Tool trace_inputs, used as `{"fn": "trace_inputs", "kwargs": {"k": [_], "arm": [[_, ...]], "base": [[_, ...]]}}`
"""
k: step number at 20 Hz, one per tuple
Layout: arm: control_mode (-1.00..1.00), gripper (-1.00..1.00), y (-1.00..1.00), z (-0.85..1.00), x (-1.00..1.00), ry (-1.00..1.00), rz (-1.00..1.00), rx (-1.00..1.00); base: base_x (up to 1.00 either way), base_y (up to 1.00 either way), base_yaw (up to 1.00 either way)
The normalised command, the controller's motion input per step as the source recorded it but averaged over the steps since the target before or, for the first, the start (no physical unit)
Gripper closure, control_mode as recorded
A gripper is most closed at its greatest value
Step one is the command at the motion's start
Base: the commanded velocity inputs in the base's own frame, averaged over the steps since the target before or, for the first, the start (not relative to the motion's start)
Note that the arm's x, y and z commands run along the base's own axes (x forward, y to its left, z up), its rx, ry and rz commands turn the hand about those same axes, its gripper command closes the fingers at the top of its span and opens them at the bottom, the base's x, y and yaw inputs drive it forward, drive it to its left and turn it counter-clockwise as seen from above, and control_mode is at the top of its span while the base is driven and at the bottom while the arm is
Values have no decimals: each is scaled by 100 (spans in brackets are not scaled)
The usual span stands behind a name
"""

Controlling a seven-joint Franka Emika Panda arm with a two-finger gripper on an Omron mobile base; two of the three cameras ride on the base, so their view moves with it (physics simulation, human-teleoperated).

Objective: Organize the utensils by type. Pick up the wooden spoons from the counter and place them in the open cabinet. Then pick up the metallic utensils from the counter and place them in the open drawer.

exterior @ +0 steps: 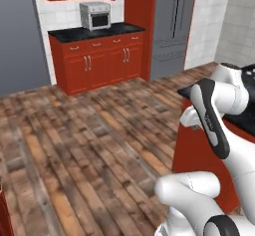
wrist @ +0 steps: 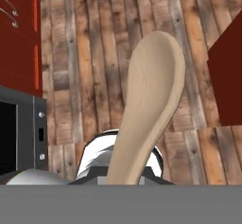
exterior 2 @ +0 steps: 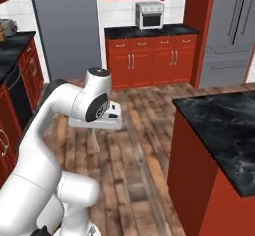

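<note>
My gripper (exterior 2: 94,139) is clamped narrow on one wooden spoon (wrist: 146,114). In the hand view the spoon rises from between the jaws, bowl end away from me, handle end hidden down at the grip. In the right base view it hangs below the hand as a thin tan sliver over the floor.

Judgement: holding by the handle keeps the broad bowl free, so it should go into the cabinet bowl-first without my fingers fouling the shelf. This looks like the carry step, spoon lifted and not yet placed. I cannot tell from here which cabinet is the open one.

Materials: spoon is pale tan wood, smooth, matte, with a shallow oval bowl narrowing to the neck. Floor (wrist: 94,53) is worn plank wood, mixed brown and orange, visible seams. Desk (exterior 2: 224,125) to my right is glossy black stone with faint white veining on red fronts; its visible top carries no utensils. Red cabinet fronts (exterior: 99,60) stand along the far wall, with a grey toaster oven (exterior: 95,15) above them.
</note>
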Motion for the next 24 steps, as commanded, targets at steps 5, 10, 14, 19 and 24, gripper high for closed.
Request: {"fn": "trace_inputs", "kwargs": {"k": [5,10,14,19,24], "arm": [[100,100,0,0,0,0,0,0],[100,100,0,0,0,0,0,0],[100,100,0,0,0,0,0,0],[100,100,0,0,0,0,0,0],[100,100,0,0,0,0,0,0]], "base": [[86,0,-19],[92,0,-18],[95,0,-18],[95,0,-18],[98,2,-17]]}}
